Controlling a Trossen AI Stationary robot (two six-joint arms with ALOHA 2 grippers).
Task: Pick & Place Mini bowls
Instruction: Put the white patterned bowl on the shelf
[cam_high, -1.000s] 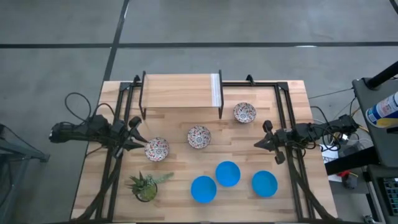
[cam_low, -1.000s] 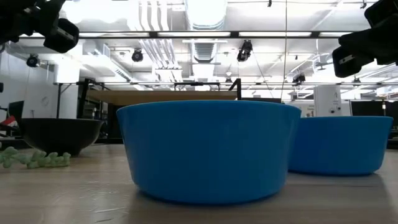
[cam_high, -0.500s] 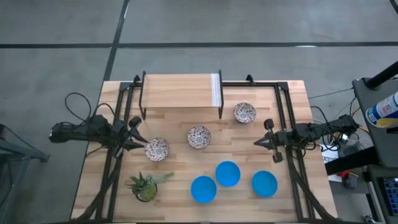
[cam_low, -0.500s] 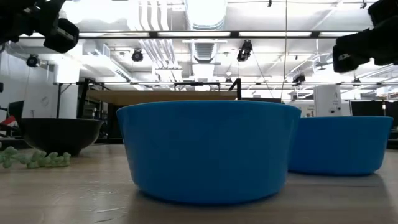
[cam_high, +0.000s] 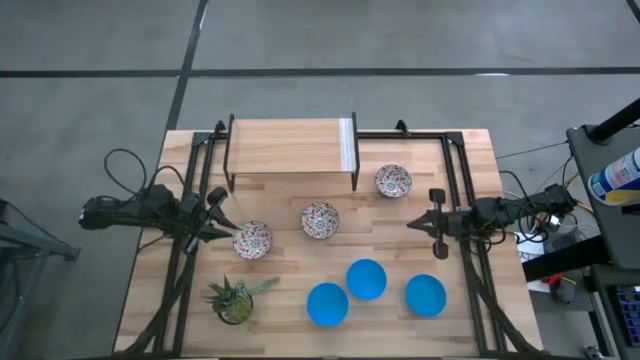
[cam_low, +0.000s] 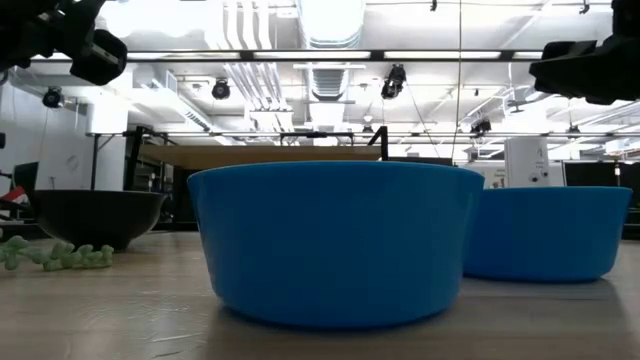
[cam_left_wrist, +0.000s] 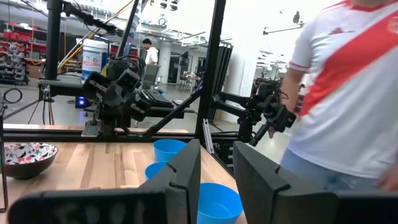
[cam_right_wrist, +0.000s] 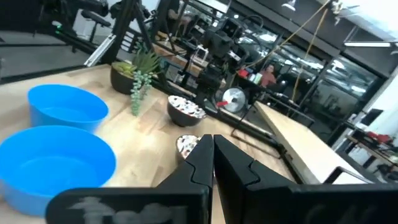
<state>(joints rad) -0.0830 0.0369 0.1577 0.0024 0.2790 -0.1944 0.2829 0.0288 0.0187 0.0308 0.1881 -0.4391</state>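
Three blue mini bowls (cam_high: 327, 304) (cam_high: 367, 279) (cam_high: 426, 295) stand on their bases near the table's near edge. Two of them fill the low view (cam_low: 335, 245) (cam_low: 545, 232). Three patterned mini bowls (cam_high: 253, 240) (cam_high: 320, 220) (cam_high: 394, 181) sit farther back. My left gripper (cam_high: 224, 222) (cam_left_wrist: 217, 155) is open and hovers just left of the leftmost patterned bowl. My right gripper (cam_high: 410, 224) (cam_right_wrist: 213, 146) is shut and hangs above the table right of the middle patterned bowl, behind the blue bowls.
A small green potted plant (cam_high: 235, 300) stands at the near left. A raised wooden shelf on black legs (cam_high: 290, 148) spans the far middle. Black frame rails (cam_high: 465, 190) run along both table sides. A person in a white-and-red shirt (cam_left_wrist: 336, 93) stands beyond the table.
My right gripper has turned at the wrist and risen a little, its tip shifting slightly toward the far edge. The bowls have stayed where they were.
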